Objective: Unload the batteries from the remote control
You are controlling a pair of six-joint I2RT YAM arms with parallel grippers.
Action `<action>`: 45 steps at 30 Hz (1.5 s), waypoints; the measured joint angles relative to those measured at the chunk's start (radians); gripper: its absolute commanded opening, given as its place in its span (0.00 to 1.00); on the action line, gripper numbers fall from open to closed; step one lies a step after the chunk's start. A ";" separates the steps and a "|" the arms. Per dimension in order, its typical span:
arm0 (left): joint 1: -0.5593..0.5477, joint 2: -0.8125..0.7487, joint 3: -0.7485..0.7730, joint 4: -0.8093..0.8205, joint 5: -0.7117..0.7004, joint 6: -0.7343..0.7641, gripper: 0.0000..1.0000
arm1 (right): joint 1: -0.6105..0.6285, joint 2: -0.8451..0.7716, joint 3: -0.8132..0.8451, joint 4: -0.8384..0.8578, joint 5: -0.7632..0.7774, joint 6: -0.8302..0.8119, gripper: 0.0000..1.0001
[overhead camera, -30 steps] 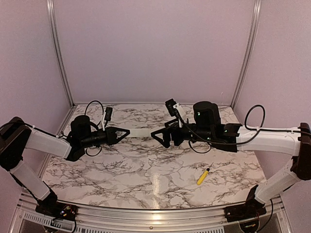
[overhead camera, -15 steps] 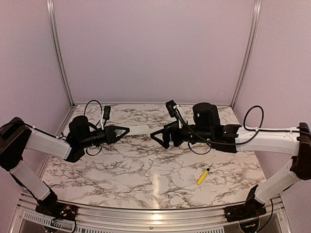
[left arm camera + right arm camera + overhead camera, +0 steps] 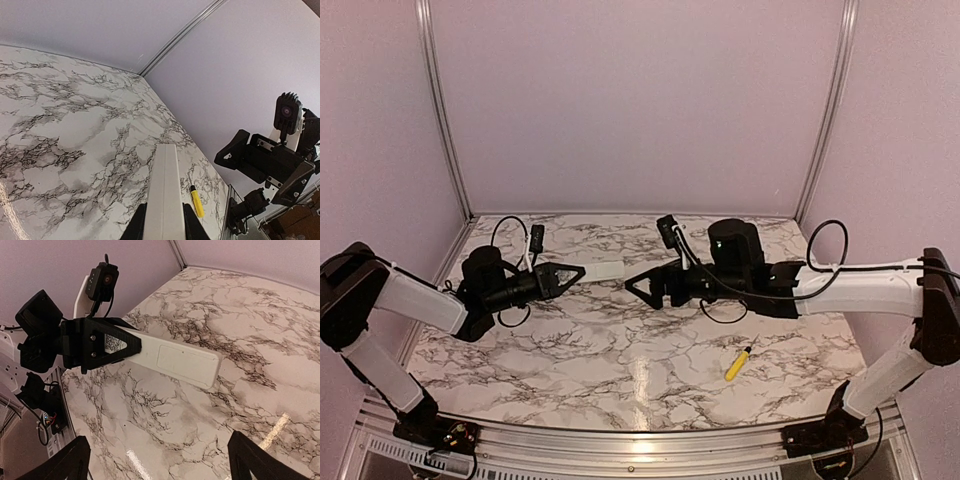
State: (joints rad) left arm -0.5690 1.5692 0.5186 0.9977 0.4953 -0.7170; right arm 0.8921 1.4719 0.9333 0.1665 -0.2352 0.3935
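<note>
Your right gripper (image 3: 632, 285) hung wide open and empty, just short of the remote control's (image 3: 175, 357) free end. Beyond it, your left gripper (image 3: 125, 342) was clamped on the labelled end, holding the remote above the table (image 3: 620, 350). Its back cover looked closed and no batteries showed, so squaring the right fingers on that cover seemed wisest. The screwdriver (image 3: 738, 363) lay well aside, and nothing blocked the gap.

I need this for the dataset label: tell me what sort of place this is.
Probably an enclosed robot test cell: plain lilac walls framed by aluminium posts, a marble-patterned tabletop, two arms bolted at its near edge, the left gripper holding a remote control.
</note>
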 measured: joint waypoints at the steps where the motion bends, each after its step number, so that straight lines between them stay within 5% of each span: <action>1: -0.007 0.000 -0.005 0.001 -0.011 -0.010 0.00 | 0.003 0.000 -0.006 0.007 0.002 0.010 0.94; 14: -0.078 -0.083 -0.075 -0.008 -0.103 -0.031 0.00 | 0.116 -0.001 -0.095 0.061 0.048 0.081 0.95; 45: -0.078 -0.083 -0.062 -0.030 0.021 -0.002 0.00 | 0.116 0.117 0.052 0.050 0.086 0.073 0.88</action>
State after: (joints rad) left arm -0.6472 1.4860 0.4568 0.9676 0.5159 -0.7189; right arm 1.0077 1.5887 0.9855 0.2165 -0.1490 0.4667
